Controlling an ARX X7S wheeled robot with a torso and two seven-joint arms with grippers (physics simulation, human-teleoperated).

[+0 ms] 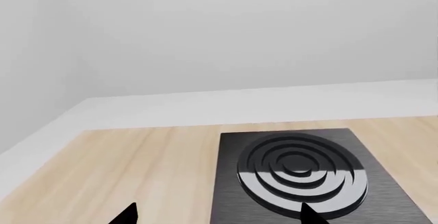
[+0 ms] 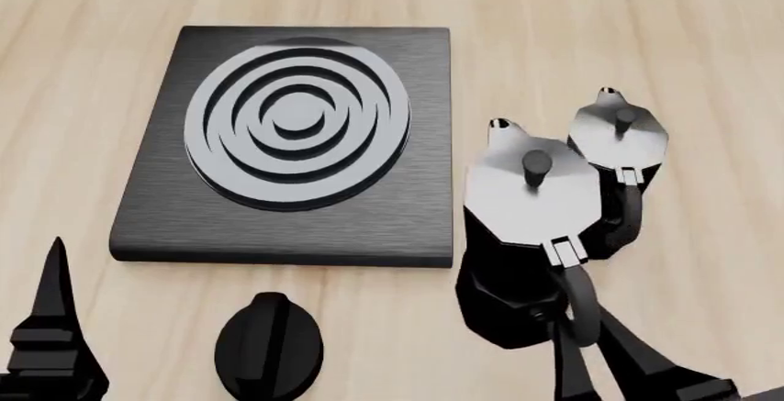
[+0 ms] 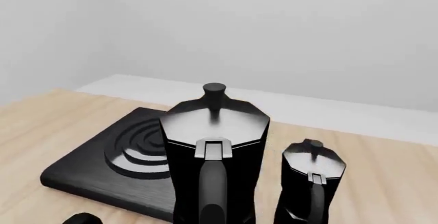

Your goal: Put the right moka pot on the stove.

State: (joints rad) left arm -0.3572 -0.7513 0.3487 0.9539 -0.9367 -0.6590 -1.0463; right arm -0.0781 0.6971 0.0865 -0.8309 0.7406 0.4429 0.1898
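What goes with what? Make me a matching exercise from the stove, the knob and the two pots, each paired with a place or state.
Things:
1. stove
2. knob
3. near pot
4. far pot

Places or states:
a. farthest right
b. handle between the right gripper's fingers
c. just in front of the stove, on the robot's side
d. rings bare, nothing on it

Pairs: 1-d, 2-c, 3-b, 4-a

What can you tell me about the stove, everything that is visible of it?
The stove is a flat, square black slab with a brushed-looking top and raised concentric rings that shine grey. It lies flat on the light wooden table, and nothing stands on its rings. A small round black knob lies in front of it, apart.
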